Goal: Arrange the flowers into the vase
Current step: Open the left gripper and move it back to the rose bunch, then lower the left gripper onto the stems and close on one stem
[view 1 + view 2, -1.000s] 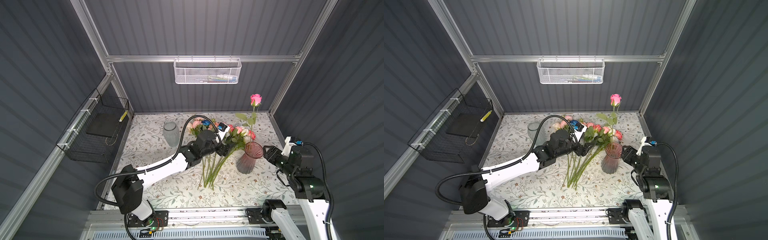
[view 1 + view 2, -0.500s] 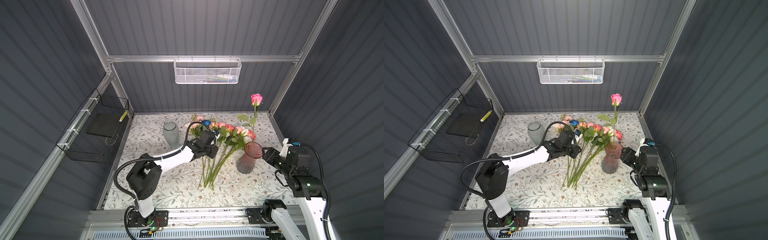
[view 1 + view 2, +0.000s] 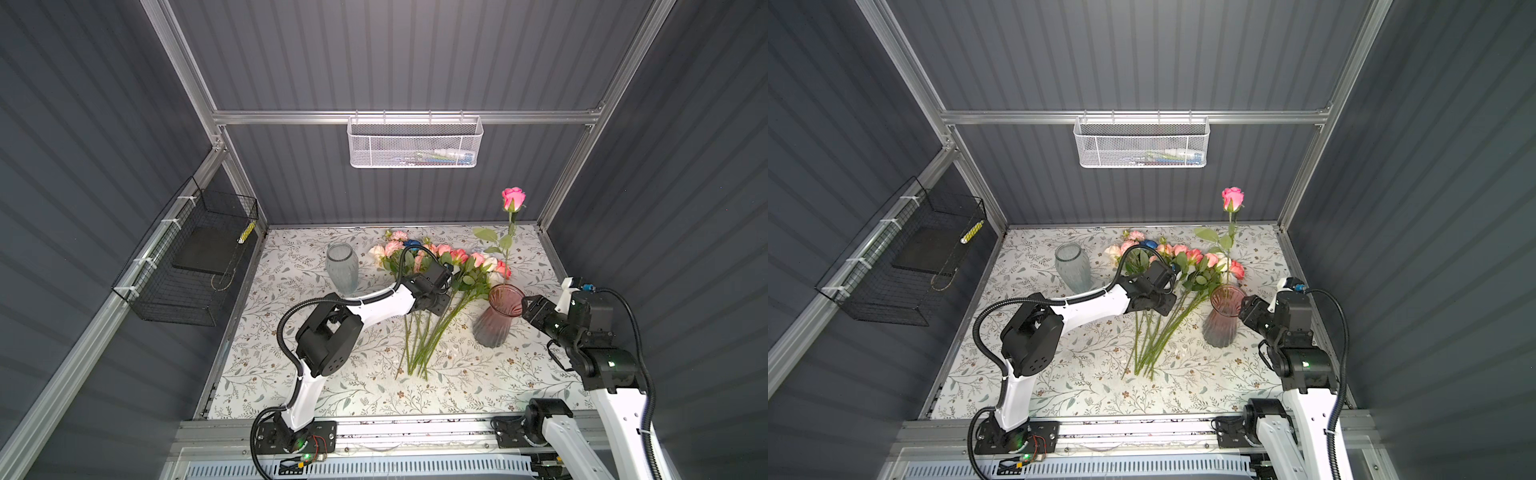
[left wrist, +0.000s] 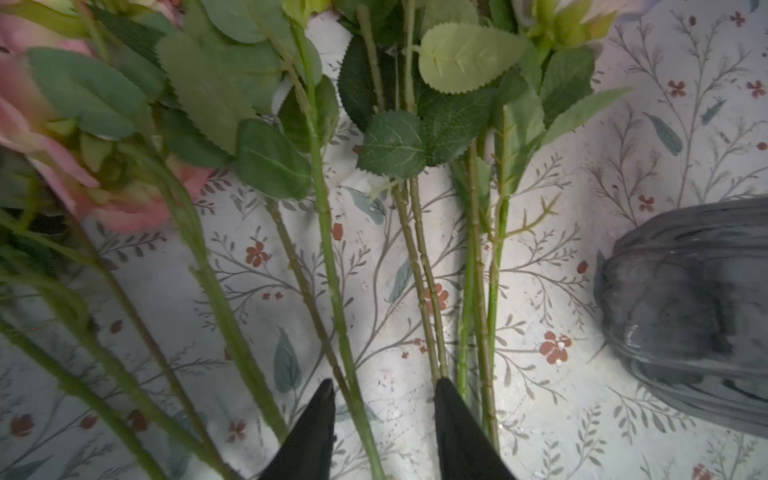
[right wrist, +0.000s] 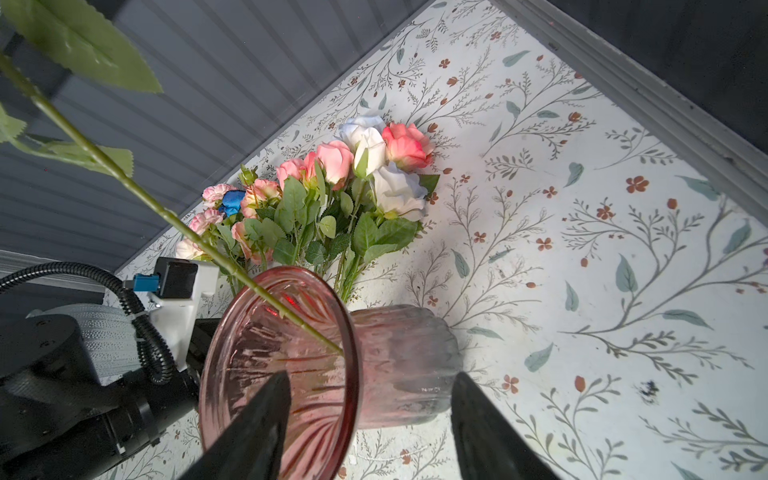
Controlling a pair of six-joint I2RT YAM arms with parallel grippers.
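Left wrist view: the fingers [image 4: 316, 432] of the left gripper [image 4: 386, 415] are seen spread apart, low over the worktop [image 4: 561, 270], and nothing is pinched yet. One green stem [image 4: 329, 257] passes between them, and a pair of stems [image 4: 424, 291] lies just beside one finger. The long axis of these stems points away from the fingers, so the closing direction is set across it, which is judged suitable for a pinch.

In both top views the flowers [image 3: 469, 270] are found lying flat as a fan, cut ends toward the front edge, heads toward the back wall. The left arm is placed over them and is clearly the nearer one. The pink vase [image 3: 494, 322] is stood just beside the bundle, on its right, with one pink rose [image 3: 513, 197] upright in it. At its rim the right gripper [image 5: 370, 378] is kept with fingers spread; whether the glass is touched cannot be told. A lifted stem would have to be carried rightward and turned upright.
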